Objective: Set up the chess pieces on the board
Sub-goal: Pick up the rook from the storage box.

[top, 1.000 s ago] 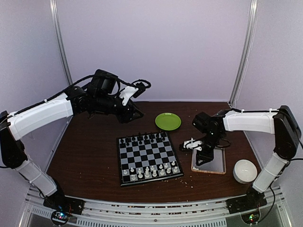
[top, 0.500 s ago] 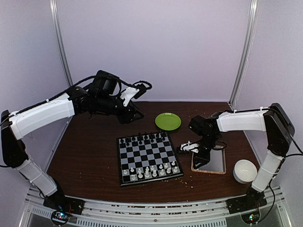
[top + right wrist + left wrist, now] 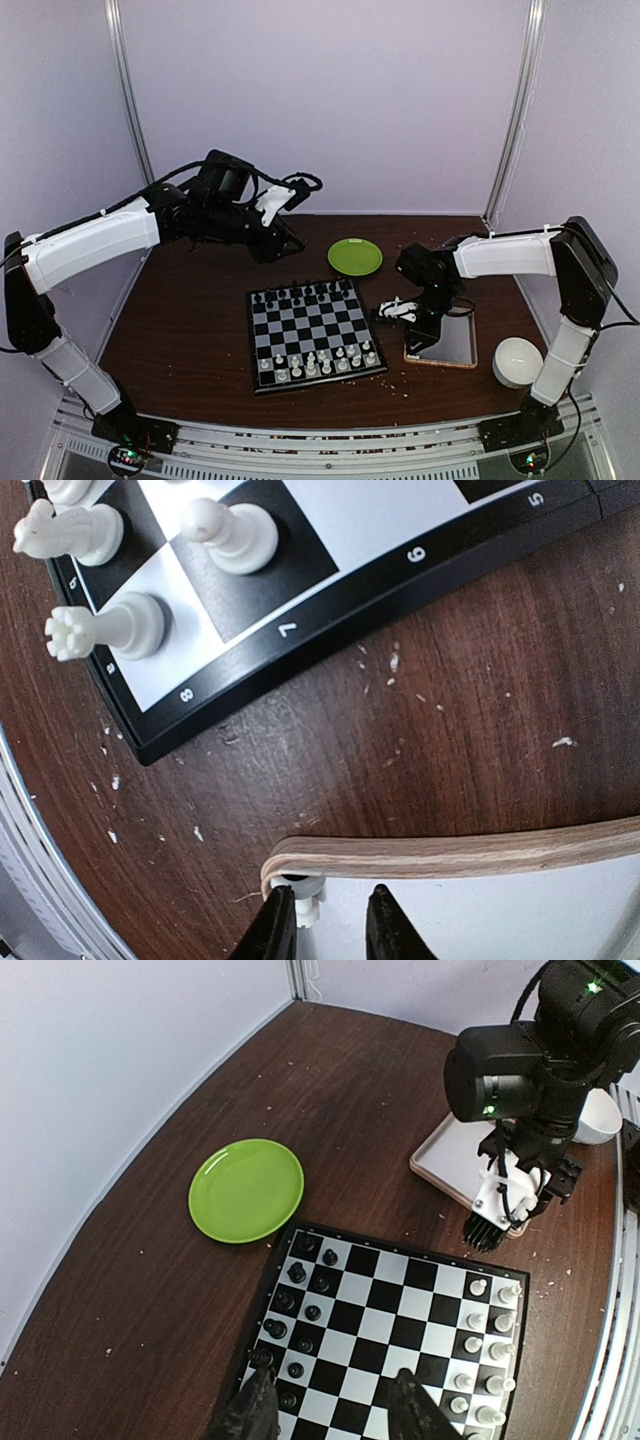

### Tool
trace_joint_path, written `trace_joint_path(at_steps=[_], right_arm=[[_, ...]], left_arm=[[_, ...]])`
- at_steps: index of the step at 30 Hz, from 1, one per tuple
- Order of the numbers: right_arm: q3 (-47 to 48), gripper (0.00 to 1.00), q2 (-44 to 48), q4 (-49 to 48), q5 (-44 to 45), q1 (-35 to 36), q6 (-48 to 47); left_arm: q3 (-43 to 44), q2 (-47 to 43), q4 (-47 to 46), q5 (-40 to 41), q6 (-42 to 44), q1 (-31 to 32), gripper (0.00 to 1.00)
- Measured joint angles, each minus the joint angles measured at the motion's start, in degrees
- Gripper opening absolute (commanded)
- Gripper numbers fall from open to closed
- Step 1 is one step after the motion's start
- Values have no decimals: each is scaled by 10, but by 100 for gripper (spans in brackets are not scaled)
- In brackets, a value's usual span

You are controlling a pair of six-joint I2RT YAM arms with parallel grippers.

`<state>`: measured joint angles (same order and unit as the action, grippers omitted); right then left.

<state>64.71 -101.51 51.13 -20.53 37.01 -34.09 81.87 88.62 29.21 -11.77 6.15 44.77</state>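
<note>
The board lies mid-table, with white chess pieces along its near rows and black chessmen along the far rows. In the left wrist view the board lies below my left gripper, which hangs open and empty high above the black side. My right gripper is down in the near-left corner of the wood-rimmed tray. In the right wrist view its jaws stand slightly apart around one small white piece. The piece lies in the tray corner against the left finger, with a gap to the right finger.
A green plate sits behind the board. A white bowl stands right of the tray. The board's corner with a white rook and pawn is close to the tray rim. Crumbs dot the brown table.
My right gripper has shifted a little left and down, toward the tray's near-left corner. The left arm has barely moved.
</note>
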Motion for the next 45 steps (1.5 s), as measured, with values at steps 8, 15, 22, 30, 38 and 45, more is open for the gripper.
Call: trace_joint_path(at_steps=[8,15,22,30,38,45], right_arm=[[0,26,0,0,0,1,0],[-1,26,0,1,0,10,-3],[-2,25,0,0,7,12,-1],[-2,25,-1,-13,44,12,11],[-9,29,-2,-27,78,12,16],[-16,28,-9,-31,94,12,22]], left_arm=[[0,1,0,0,0,0,39],[0,2,0,-1,0,0,39],[0,5,0,-1,0,0,39],[0,6,0,-5,0,0,39],[0,6,0,-7,0,0,39],[0,6,0,-9,0,0,39]])
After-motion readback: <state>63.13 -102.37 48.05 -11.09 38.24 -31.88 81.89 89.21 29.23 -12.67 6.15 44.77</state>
